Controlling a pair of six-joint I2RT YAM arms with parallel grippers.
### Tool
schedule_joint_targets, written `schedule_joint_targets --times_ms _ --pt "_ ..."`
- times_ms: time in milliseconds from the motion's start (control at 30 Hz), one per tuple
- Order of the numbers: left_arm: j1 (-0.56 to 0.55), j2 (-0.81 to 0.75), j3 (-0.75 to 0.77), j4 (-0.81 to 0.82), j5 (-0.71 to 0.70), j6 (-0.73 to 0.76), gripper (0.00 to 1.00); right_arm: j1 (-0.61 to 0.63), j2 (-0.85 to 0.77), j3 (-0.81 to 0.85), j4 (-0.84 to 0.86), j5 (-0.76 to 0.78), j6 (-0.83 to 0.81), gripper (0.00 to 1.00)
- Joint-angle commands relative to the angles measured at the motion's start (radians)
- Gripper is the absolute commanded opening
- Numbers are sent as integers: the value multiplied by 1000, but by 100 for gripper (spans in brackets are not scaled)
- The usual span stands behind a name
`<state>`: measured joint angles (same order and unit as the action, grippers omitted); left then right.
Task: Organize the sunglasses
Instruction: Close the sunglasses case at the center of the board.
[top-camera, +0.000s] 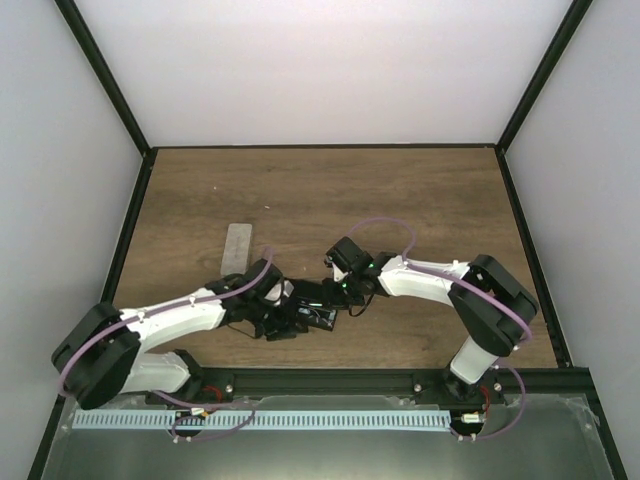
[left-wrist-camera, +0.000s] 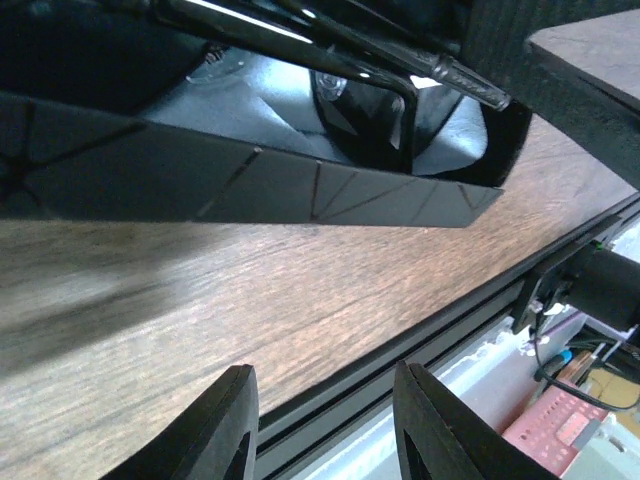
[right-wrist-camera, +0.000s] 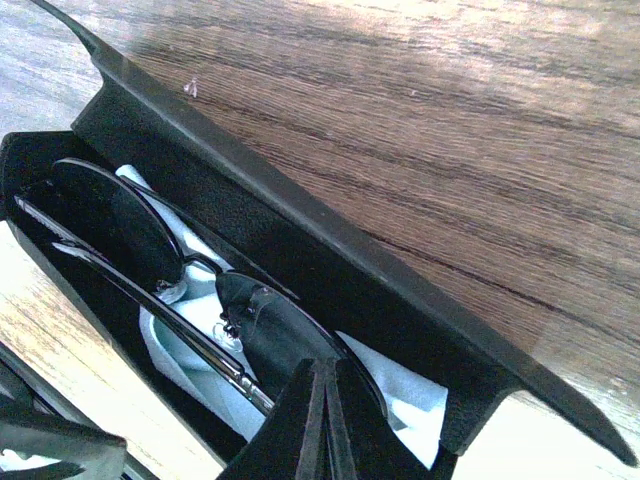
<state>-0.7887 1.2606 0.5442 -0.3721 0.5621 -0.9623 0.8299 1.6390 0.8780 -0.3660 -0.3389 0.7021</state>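
Okay, thin dark wire-framed round-lens sunglasses (right-wrist-camera: 130, 220) lie on light blue cloth (right-wrist-camera: 400, 385) inside open oblong black case (right-wrist-camera: 330, 270), right fingers (right-wrist-camera: 320, 425) clenched empty above them, left fingers (left-wrist-camera: 225, 430) parted empty nearby, so shutting the case carelessly could pinch a temple.

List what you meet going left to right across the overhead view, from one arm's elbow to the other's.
From the left: left arm's elbow → pale flat strip → black case → right arm's elbow.
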Motion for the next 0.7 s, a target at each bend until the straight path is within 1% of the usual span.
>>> schedule_joint_targets --times_ms 0,267,400,500,667 --pt "-6 54 18 35 -11 62 39 3 16 22 -3 -8 -24 1" --pt "-4 209 72 45 -84 111 33 4 25 20 -1 -41 -45 1" --pt "-4 284 120 68 -77 115 32 15 20 8 4 -78 -48 1" --pt "-4 321 163 58 -89 131 32 31 16 -1 2 -91 -50 1" --pt "-4 341 186 54 -72 143 32 41 6 -10 5 -89 -46 1"
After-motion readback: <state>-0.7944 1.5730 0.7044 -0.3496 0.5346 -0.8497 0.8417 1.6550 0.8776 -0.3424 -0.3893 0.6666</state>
